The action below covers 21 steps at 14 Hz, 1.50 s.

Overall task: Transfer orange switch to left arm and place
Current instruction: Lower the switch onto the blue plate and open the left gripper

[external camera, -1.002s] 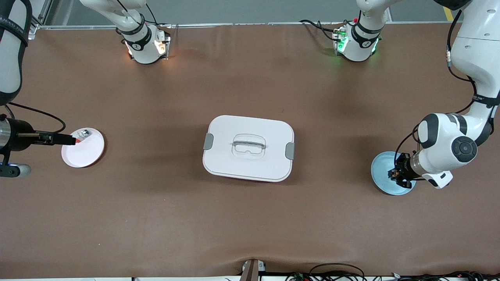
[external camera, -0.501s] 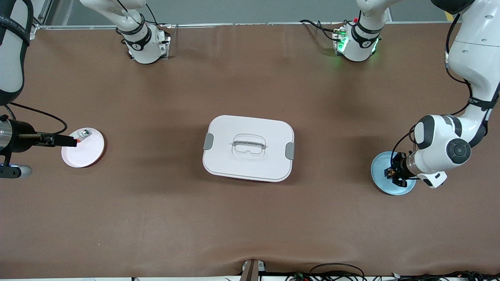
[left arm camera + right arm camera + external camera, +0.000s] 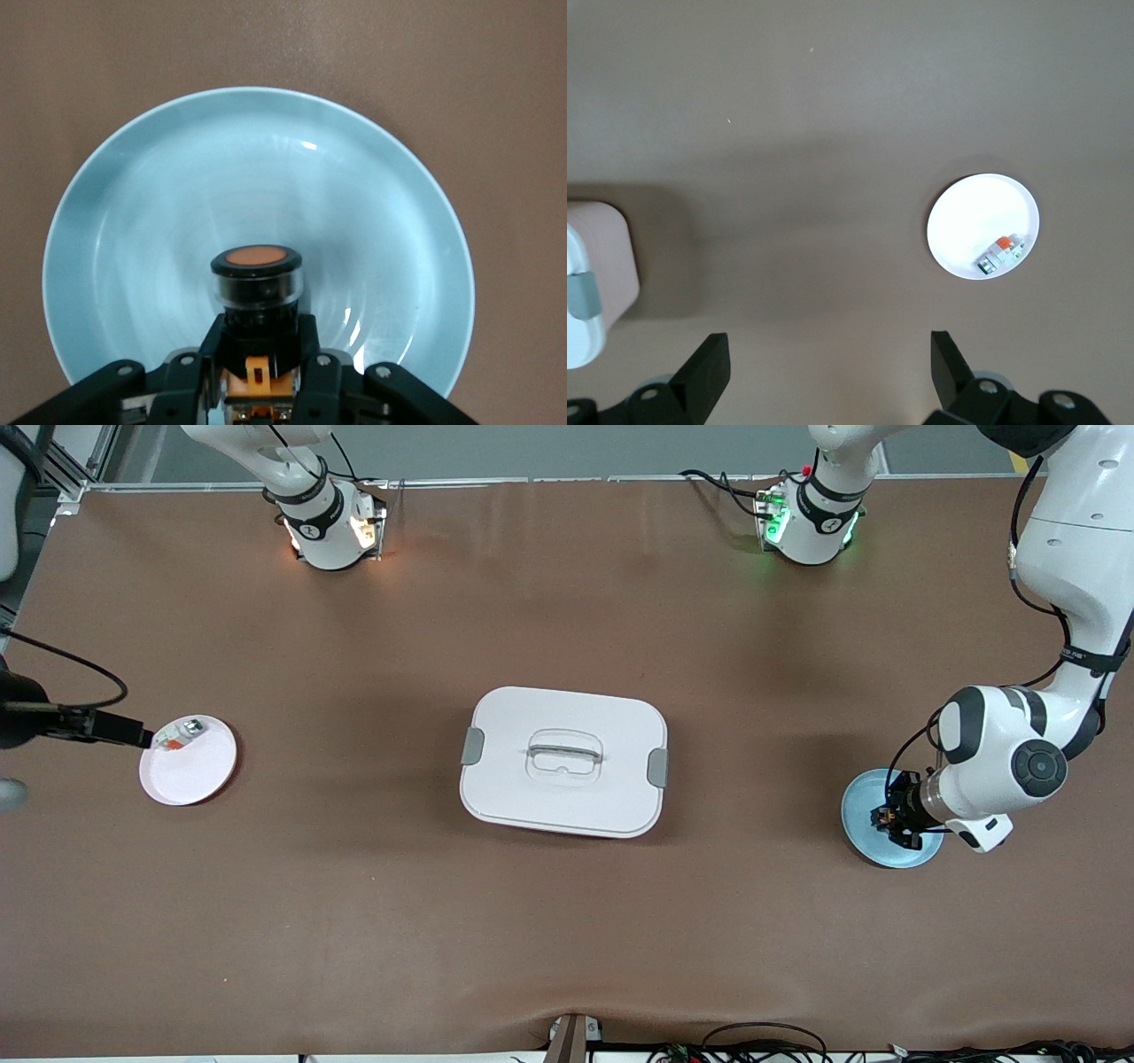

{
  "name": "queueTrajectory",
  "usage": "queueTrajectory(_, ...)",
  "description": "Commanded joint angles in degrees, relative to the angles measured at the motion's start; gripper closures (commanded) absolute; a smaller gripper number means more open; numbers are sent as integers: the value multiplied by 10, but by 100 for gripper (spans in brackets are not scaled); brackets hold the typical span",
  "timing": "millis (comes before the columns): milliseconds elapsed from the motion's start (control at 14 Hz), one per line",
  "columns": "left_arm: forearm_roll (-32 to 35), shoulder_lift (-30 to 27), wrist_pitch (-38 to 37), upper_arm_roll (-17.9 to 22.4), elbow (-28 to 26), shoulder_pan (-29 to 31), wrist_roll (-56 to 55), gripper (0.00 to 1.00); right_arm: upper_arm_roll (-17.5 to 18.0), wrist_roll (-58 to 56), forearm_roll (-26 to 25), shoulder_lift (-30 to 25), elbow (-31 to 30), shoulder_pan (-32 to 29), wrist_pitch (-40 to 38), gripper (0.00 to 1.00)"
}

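Brown counter (image 3: 567, 921), white box (image 3: 563, 762) mid-way. Left tool (image 3: 259, 376) clamped on orange switch (image 3: 257, 283) over blue plate (image 3: 133, 204); long axis across fingers, cap pointing away. Front view barely shows it. Right tool (image 3: 828, 359) spread wide, empty, probably high above counter; white plate (image 3: 970, 217) ahead.

Brown table (image 3: 354, 921): box (image 3: 563, 761), white plate (image 3: 189, 771), blue plate (image 3: 864, 815).

A white plate (image 3: 199, 775) lay on the brown surface (image 3: 567, 921) toward the right arm's end, with a small white-grey part (image 3: 184, 734) at its rim. A pale blue plate (image 3: 864, 819) lay toward the left arm's end.
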Motion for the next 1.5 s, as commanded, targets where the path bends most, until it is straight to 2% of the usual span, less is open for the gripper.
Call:
queueTrajectory(0, 14, -2, 10, -2, -2, 0, -8, 53, 7, 29, -11, -23, -15, 0, -5, 0)
queueTrajectory(72, 14, -2, 10, -2, 0, 0, -4, 34, 5, 31, -10, -29, -16, -2, -8, 0)
queueTrajectory(143, 14, -2, 10, -2, 2, -1, -11, 0, 6, 30, -7, -34, -20, -5, -10, 0)
queueTrajectory(573, 14, -14, 4, -2, 7, -12, -13, 0, 7, 33, -11, -46, -21, 3, -29, 0)
queueTrajectory(788, 13, -13, 3, -1, 8, -15, -12, 0, 6, 22, 17, -58, -22, -13, -35, 0)
queueTrajectory(931, 14, -7, 3, 0, 14, -23, -9, 0, 5, 23, 13, -69, -23, -11, -35, 0)
queueTrajectory(1146, 12, -12, -24, 0, 26, -28, 3, 0, 4, 23, 12, -93, -60, 6, -50, 0)
queueTrajectory(1289, 10, -18, -25, 0, 22, -29, 41, 0, 3, 23, 12, -117, -98, 10, -32, 0)
queueTrajectory(1432, -2, -23, -25, 0, 21, -29, 133, 0, 3, 23, 13, -125, -109, 9, -28, 0)
